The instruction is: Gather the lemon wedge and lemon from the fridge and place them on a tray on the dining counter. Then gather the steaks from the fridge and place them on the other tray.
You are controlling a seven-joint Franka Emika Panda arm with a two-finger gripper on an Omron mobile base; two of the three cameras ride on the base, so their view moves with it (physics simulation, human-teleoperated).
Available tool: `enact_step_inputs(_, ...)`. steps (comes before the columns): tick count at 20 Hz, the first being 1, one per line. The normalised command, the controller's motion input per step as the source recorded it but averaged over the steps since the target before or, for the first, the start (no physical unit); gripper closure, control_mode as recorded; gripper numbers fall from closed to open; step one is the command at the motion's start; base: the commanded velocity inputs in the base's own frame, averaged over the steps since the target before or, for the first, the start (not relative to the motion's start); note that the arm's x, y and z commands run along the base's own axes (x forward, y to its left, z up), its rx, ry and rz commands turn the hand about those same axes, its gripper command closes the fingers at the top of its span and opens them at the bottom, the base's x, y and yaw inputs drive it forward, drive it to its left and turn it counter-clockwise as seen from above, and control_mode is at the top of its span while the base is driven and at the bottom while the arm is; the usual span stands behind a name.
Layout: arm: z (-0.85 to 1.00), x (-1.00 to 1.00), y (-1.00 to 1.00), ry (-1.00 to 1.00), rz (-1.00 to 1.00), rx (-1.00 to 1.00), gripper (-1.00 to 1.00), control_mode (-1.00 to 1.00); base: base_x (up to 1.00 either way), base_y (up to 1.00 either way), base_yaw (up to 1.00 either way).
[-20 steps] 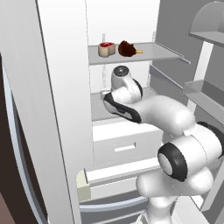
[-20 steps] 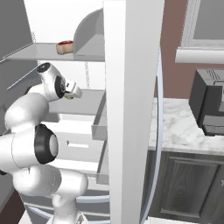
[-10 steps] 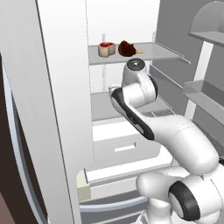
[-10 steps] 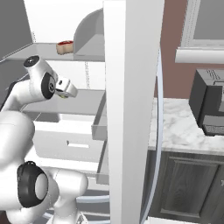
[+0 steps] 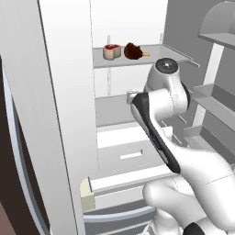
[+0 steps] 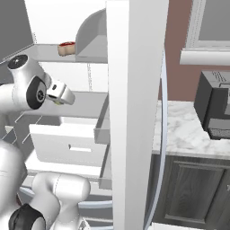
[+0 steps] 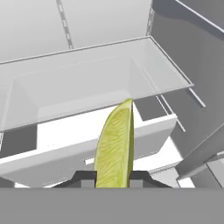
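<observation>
Left base view, change: since a second ago my arm has swung up and back from the fridge [image 5: 133,27]; its elbow now stands lower, well below the upper shelf [image 5: 137,57].
Left base view, count: one steak [image 5: 111,51] and one dark meat piece [image 5: 133,51] side by side on that shelf.
Right base view, change: the gripper [image 6: 59,101] has drawn back from the fridge door [image 6: 134,112].
Right base view, room: marble counter [image 6: 188,130] beyond that door, one dark appliance [image 6: 215,110] on it.
Hand view, grip: I see the fingers [image 7: 83,177] clenched on one lemon wedge [image 7: 114,146], above the white drawer [image 7: 87,144].
</observation>
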Motion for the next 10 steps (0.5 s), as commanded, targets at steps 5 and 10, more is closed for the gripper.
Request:
enact_step_inputs(5, 0.38, -0.89, -0.13, 0.0, 0.0, 0.01, 1.0, -1.0, 0.0, 0.0, 0.0)
enact_step_inputs(10, 0.35, -0.85, -0.11, 0.0, 0.0, 0.01, 1.0, -1.0, 0.0, 0.0, 0.0)
